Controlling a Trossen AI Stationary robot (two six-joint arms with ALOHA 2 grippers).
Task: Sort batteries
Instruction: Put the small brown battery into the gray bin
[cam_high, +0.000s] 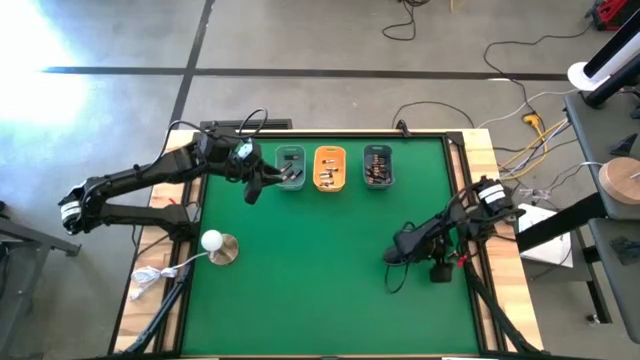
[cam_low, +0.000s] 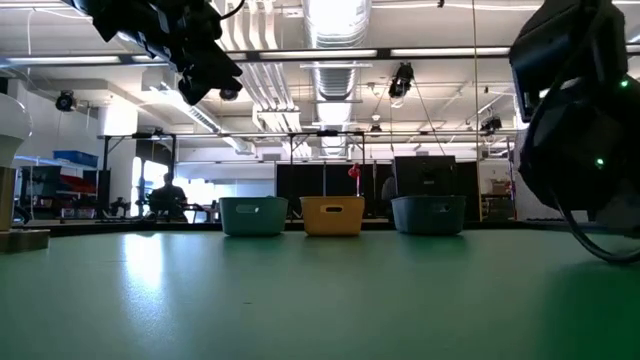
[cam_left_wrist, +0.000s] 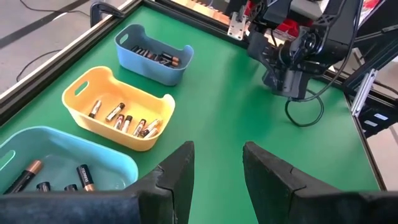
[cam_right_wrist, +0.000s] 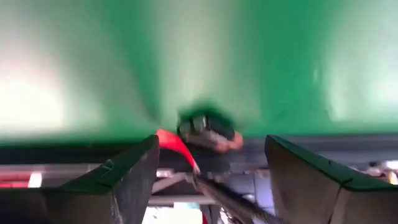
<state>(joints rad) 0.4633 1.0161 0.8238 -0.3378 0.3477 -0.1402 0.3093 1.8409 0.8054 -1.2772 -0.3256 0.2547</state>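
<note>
Batteries, small dark-and-copper cylindrical cells, lie in three small plastic trays; the pale teal tray sits just beside the left gripper, fingers part-open and apparently empty. The right gripper is moving, well apart, fingers wide.

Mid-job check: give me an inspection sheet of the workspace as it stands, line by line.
Surface: green table mat, a loose battery or two at its right edge.
Job's things: batteries lie inside three trays in a row: teal tray, yellow tray, blue tray.
Clutter: white ball on a round base near the mat's left edge.
Grippers: left gripper open and empty above the teal tray; right gripper open and empty, low at the mat's right side.
Cables: loose wires on the floor and along the table's right edge.
Surroundings: open workshop; a seated person far behind.
</note>
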